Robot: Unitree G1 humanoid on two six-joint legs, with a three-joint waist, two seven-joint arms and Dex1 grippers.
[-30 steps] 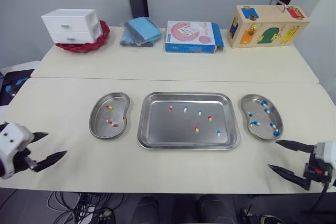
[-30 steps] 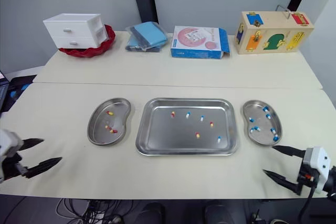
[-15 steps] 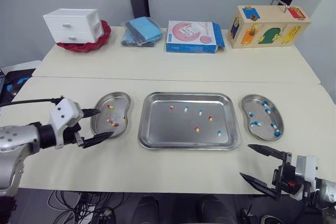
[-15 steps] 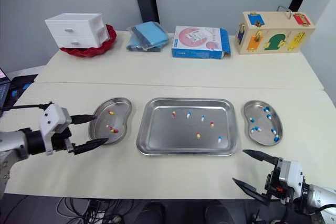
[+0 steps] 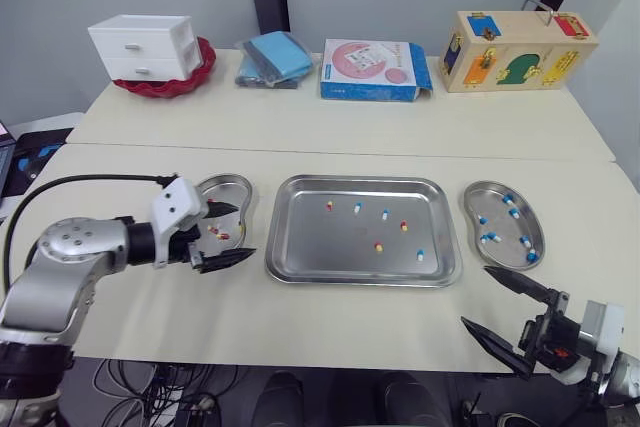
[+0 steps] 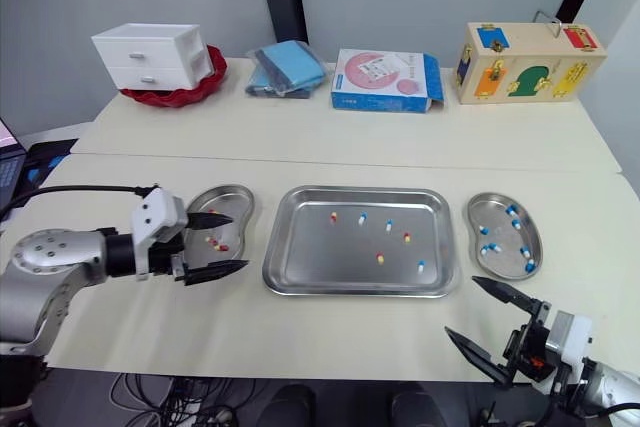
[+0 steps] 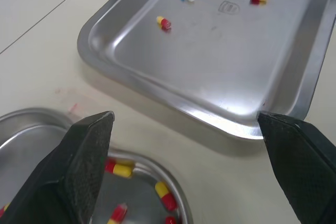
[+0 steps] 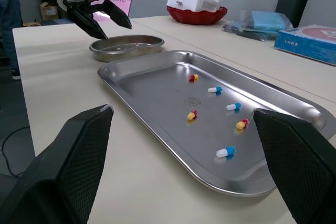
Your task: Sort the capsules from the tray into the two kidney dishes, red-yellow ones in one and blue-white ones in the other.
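The steel tray lies mid-table with three red-yellow capsules and three blue-white capsules scattered in it. The left kidney dish holds several red-yellow capsules. The right kidney dish holds several blue-white capsules. My left gripper is open and empty over the left dish's right edge, pointing at the tray. My right gripper is open and empty, low over the table's front right, short of the tray's near right corner.
Along the back of the table stand a white drawer unit in a red bowl, a blue cloth pack, a blue box and a wooden lock box. A seam crosses the table behind the dishes.
My left arm has swung in from the front left corner to the left dish. My right gripper has shifted left and nearer the front edge. The capsules lie as before.
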